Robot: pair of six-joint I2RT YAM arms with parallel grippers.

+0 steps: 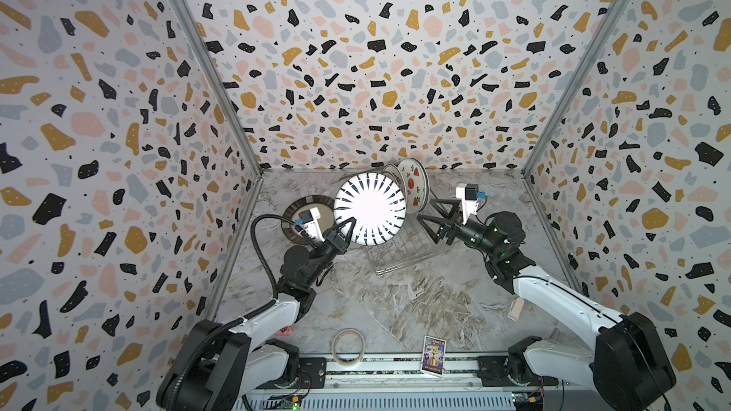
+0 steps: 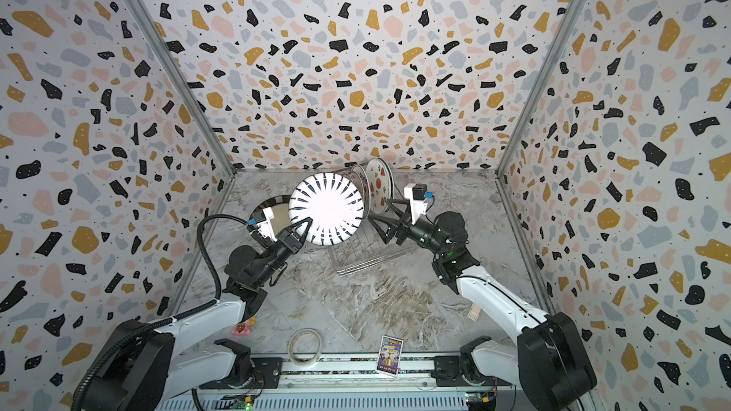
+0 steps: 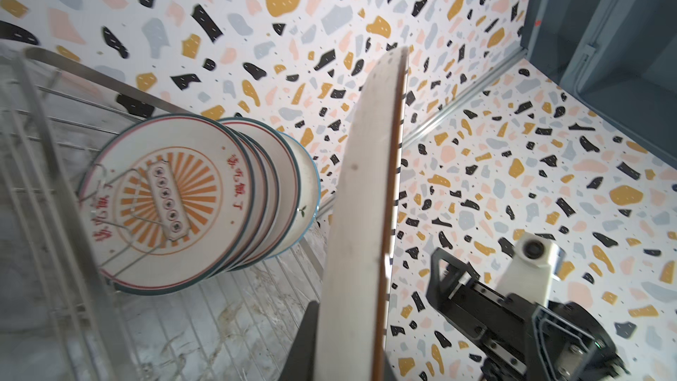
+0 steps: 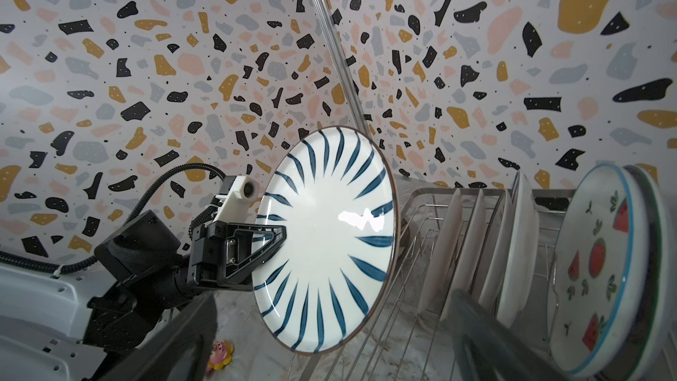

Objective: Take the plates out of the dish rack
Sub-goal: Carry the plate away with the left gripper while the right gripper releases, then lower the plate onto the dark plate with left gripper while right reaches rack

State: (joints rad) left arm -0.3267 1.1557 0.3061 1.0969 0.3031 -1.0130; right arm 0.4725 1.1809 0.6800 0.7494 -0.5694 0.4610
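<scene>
Ceramic round plate (image 1: 370, 209), wire rack (image 1: 399, 258)

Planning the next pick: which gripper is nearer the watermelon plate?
Right. The right gripper, open, sits just beside the watermelon plate. The left gripper is farther off, shut on the striped plate at its rim.

Both top views look steeply down from high above the dish rack (image 1: 399, 255), far off, sharing nearly the whole table (image 1: 395, 302). The left wrist view sits close beside the dish rack, sighting along the striped plate (image 3: 361, 214) toward the racked plates (image 3: 165, 199). The right wrist view, equally near, faces that striped plate (image 4: 329, 240) from the dish rack's opposite side.
</scene>
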